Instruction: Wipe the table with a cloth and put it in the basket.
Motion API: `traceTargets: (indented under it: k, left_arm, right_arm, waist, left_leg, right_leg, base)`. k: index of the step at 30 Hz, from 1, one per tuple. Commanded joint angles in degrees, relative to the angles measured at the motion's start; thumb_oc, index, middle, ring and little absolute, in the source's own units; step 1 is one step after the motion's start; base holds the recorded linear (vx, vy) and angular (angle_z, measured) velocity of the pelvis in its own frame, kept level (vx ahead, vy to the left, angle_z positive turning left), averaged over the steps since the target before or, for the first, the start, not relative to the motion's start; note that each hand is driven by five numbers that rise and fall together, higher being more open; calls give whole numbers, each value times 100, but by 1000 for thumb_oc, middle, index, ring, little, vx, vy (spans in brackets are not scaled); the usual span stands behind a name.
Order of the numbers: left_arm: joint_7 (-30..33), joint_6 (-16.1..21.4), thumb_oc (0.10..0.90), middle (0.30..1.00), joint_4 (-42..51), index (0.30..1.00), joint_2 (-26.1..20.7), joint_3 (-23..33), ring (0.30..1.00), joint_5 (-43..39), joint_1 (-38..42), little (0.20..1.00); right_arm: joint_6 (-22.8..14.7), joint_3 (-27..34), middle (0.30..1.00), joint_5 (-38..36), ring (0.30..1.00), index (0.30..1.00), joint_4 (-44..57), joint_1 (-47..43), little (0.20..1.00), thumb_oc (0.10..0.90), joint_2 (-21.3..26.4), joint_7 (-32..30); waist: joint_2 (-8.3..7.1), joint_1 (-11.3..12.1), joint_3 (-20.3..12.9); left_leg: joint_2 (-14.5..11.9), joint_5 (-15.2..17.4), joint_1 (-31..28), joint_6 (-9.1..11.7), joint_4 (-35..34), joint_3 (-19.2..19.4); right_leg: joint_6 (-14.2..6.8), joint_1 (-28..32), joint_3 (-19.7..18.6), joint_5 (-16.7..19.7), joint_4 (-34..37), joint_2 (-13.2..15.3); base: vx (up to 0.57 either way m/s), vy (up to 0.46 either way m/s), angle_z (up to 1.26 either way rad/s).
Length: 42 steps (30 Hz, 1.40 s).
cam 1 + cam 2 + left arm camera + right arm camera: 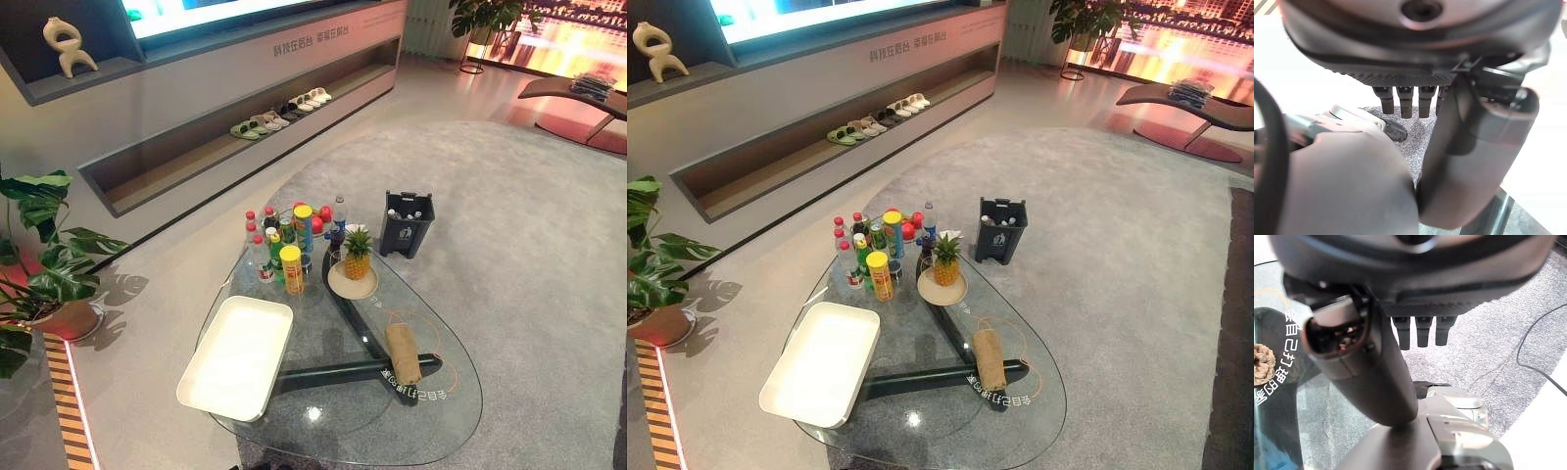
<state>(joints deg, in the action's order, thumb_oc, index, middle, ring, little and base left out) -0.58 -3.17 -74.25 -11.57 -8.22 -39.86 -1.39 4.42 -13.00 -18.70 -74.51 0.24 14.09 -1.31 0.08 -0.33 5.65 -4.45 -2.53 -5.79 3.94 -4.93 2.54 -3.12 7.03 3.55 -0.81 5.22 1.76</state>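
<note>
A brown folded cloth lies on the right part of the glass table, over the dark table base. A white rectangular basket stands empty on the table's left side. My left hand shows in the left wrist view with straight fingers and nothing in it, above grey carpet. In the right wrist view my right hand is also open and empty, beside the table's edge, with a corner of the cloth off to one side.
Several bottles and cans crowd the table's far end, next to a pineapple on a small plate. A dark bin stands on the carpet beyond the table. A potted plant is at the left.
</note>
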Motion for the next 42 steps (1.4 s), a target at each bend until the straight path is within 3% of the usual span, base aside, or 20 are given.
traceTargets:
  k: [1,6,10,17,25,36,42]
  left_arm:
    - [46,214,800,900,-345,900,238,3,900,-155,354,900]
    - [18,306,800,900,-271,900,233,1,900,-134,292,900]
    - [37,289,800,900,-113,900,197,-194,900,-339,541,900]
    - [160,334,800,900,147,900,172,-386,900,-537,734,900]
    - [218,353,800,900,501,900,89,-439,900,-751,729,900]
    - [278,358,800,900,910,900,62,-455,900,-921,701,900]
    - [395,393,800,900,1190,900,121,-600,900,-1095,783,900]
  right_arm:
    - [-207,-168,900,-201,900,900,79,-231,900,800,-121,-33]
    - [-430,-209,900,-255,900,900,297,-156,900,800,-123,-93]
    - [-727,-393,900,-604,900,900,742,-445,900,800,-38,-319]
    - [-1089,-598,900,-887,900,900,2055,-669,900,800,191,-1160]
    - [-1329,-549,900,-935,900,900,3686,-720,900,800,513,-2052]
    - [-1657,-307,900,-256,900,900,5452,-798,900,800,861,-3181]
    - [-1624,-238,900,91,900,900,6232,-1053,900,800,983,-3761]
  waist:
    - [-121,-80,211]
    - [-125,-106,305]
    - [-111,-151,692]
    - [-84,-261,1289]
    - [-53,-311,1669]
    - [-9,-387,2122]
    - [36,-424,2414]
  left_leg:
    - [320,390,-40,-88,53,133]
    - [337,375,142,-93,157,151]
    - [366,349,528,-140,335,149]
    - [480,300,1077,-182,593,109]
    - [611,290,1602,-193,951,48]
    - [728,378,2448,-215,1683,91]
    - [749,400,2919,-263,1957,197]
  right_leg:
    - [-281,-119,246,111,-118,236]
    - [-281,-311,192,139,-189,228]
    - [-221,-728,133,134,-386,185]
    - [-141,-1292,47,159,-635,104]
    - [-76,-1761,88,144,-919,92]
    - [-28,-2545,79,139,-1427,144]
    - [-43,-3070,51,151,-1738,174]
  base:
    - [104,-7,-5]
    - [23,-6,-5]
    - [-152,-7,-6]
    - [-109,6,0]
    - [-30,0,0]
    - [-26,25,2]
    - [-19,61,0]
